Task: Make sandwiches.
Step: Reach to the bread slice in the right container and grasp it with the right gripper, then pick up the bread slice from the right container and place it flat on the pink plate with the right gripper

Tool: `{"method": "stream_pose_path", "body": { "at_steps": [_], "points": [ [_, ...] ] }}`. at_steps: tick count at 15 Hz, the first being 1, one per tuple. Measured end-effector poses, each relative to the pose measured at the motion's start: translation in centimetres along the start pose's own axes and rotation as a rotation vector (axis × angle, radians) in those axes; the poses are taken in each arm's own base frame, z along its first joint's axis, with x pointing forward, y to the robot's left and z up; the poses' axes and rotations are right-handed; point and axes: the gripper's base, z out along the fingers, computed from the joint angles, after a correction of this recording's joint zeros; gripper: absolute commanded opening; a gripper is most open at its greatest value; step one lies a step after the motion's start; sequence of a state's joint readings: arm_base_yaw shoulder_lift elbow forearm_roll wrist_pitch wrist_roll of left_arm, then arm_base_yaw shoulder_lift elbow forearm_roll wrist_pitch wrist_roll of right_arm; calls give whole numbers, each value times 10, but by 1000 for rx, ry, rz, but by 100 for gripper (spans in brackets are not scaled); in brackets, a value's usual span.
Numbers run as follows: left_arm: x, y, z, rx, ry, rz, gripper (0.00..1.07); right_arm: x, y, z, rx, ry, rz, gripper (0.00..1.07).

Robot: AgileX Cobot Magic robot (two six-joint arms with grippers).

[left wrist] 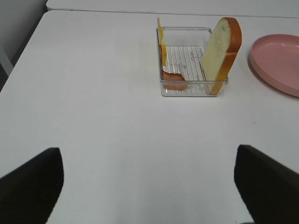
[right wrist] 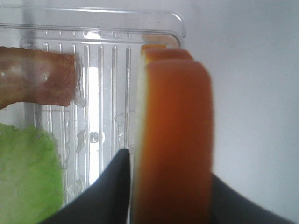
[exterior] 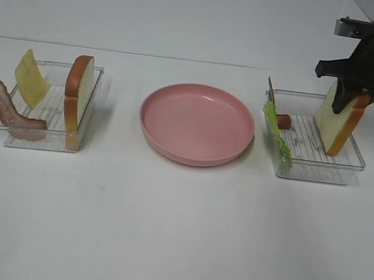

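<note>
In the right clear tray a white bread slice with an orange-brown crust stands on edge. My right gripper is shut on its top; in the right wrist view the dark fingers press both sides of the bread slice. A green lettuce leaf and a brown bacon strip lean in the same tray. The left tray holds another bread slice, a yellow cheese slice and bacon. My left gripper is open above bare table, well short of that tray.
A round pink plate with nothing on it sits between the two trays. The white table stretches out in front of them. A seam runs across the table behind the trays.
</note>
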State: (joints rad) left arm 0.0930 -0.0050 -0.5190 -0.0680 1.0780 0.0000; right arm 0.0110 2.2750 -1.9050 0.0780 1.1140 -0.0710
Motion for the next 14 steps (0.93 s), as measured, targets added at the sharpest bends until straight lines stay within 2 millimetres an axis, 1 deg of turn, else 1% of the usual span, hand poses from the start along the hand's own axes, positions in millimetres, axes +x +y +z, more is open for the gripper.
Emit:
{"method": "stream_pose_path", "body": {
  "at_steps": [1, 5, 6, 9, 10, 11, 13, 14],
  "points": [
    [0, 0, 0, 0, 0, 0, 91, 0, 0, 0, -1, 0, 4, 0],
    [0, 0, 0, 0, 0, 0, 91, 0, 0, -1, -2, 4, 9, 0],
    [0, 0, 0, 0, 0, 0, 91, 1, 1, -6, -3, 7, 8, 0],
    [0, 0, 0, 0, 0, 0, 91, -2, 7, -57, -31, -76, 4, 0],
    [0, 0, 0, 0, 0, 0, 91, -3, 8, -63, -40, -93, 4, 0],
    [0, 0, 0, 0, 0, 0, 91, -3, 12, -83, -65, -141, 4, 0],
    [0, 0, 0, 0, 0, 0, 91, 0, 20, -102, -132, -185, 4, 0],
    [0, 0, 0, 0, 0, 0, 91, 2, 30, -108, -194, -199, -16, 0]
  ]
}}
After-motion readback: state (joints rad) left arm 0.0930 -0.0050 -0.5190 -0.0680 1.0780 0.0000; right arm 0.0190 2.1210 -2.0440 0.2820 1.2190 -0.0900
